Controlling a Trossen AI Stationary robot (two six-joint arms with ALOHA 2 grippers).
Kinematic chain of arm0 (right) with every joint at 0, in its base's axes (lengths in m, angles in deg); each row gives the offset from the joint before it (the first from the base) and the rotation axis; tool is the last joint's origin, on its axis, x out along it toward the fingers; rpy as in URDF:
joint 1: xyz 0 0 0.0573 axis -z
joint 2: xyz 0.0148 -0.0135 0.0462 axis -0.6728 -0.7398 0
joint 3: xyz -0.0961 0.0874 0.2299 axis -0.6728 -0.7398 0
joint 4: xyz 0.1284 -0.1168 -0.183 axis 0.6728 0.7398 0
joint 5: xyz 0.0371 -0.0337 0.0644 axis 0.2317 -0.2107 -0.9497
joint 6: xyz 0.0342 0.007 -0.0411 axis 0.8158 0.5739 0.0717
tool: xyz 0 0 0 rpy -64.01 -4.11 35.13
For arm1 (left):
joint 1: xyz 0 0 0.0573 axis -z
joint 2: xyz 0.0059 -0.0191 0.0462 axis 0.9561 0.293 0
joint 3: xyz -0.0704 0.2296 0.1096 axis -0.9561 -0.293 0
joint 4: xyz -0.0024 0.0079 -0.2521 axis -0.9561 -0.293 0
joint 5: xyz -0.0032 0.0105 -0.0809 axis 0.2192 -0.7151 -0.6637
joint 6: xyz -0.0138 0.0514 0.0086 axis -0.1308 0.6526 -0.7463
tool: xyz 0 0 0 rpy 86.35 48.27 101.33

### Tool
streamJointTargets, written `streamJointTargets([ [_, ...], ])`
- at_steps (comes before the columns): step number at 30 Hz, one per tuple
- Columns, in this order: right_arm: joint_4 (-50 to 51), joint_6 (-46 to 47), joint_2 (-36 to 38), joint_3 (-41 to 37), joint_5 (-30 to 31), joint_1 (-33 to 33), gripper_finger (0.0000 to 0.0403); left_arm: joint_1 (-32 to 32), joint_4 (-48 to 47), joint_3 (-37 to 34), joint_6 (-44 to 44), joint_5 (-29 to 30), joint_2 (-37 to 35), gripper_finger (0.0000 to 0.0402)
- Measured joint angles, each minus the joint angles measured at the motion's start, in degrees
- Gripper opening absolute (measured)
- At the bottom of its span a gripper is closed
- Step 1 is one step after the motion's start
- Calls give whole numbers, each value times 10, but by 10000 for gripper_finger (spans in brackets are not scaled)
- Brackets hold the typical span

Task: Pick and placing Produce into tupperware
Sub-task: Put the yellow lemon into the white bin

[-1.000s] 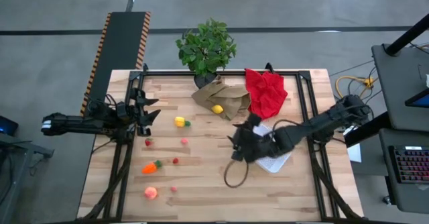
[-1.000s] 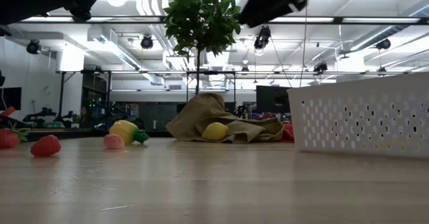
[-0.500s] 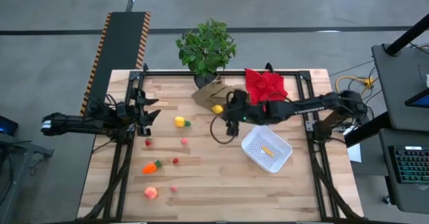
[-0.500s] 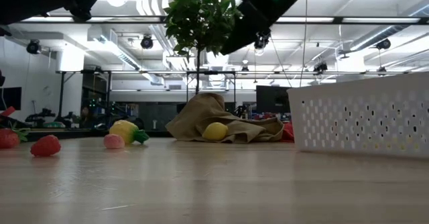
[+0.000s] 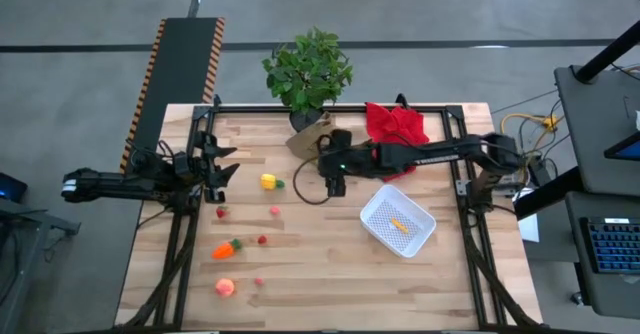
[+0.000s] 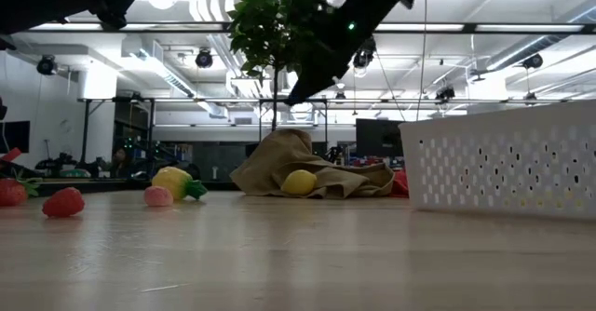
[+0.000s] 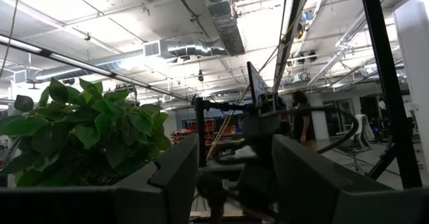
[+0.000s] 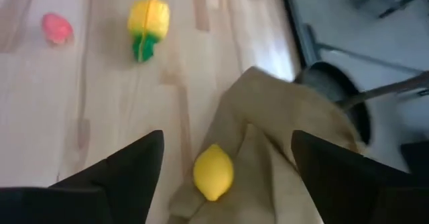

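Observation:
The yellow lemon point(image 8: 213, 172) lies on the edge of a brown cloth. My right gripper point(image 8: 226, 137) hangs open above it, slanting down and touching nothing; in the high view this gripper point(image 5: 333, 182) covers the lemon. The yellow-green corn point(image 5: 268, 182), orange carrot point(image 5: 226, 248), peach point(image 5: 225, 287) and several small red berries point(image 5: 262, 240) lie on the left half of the table. The white tupperware point(image 5: 385, 206) sits at the right with a small orange piece point(image 5: 398, 224) in it. My left gripper point(image 5: 228, 174) waits open at the left edge.
A potted plant point(image 5: 308, 69) stands at the far edge behind the brown cloth. A red cloth point(image 5: 397, 134) lies to the right of the brown cloth. In the low view the tupperware's perforated wall point(image 6: 507, 157) stands at the right. Bare wood stretches along the near edge.
My right gripper has swung away from above the tupperware, toward the table's far edge and left, and now hangs over the lemon on the brown cloth. It has rolled about its own axis on the way. The tupperware, uncovered, shows the small orange piece inside.

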Motion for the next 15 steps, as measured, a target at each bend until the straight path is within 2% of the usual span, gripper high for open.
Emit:
streamJointTargets([
  [10, 105, 21, -98, 83, -26, 30, 290, 0, -1, 0, 0, 0, 0, 176],
  [15, 124, 27, -138, 117, -27, 38, 286, 0, -1, 0, 0, 0, 0, 176],
])
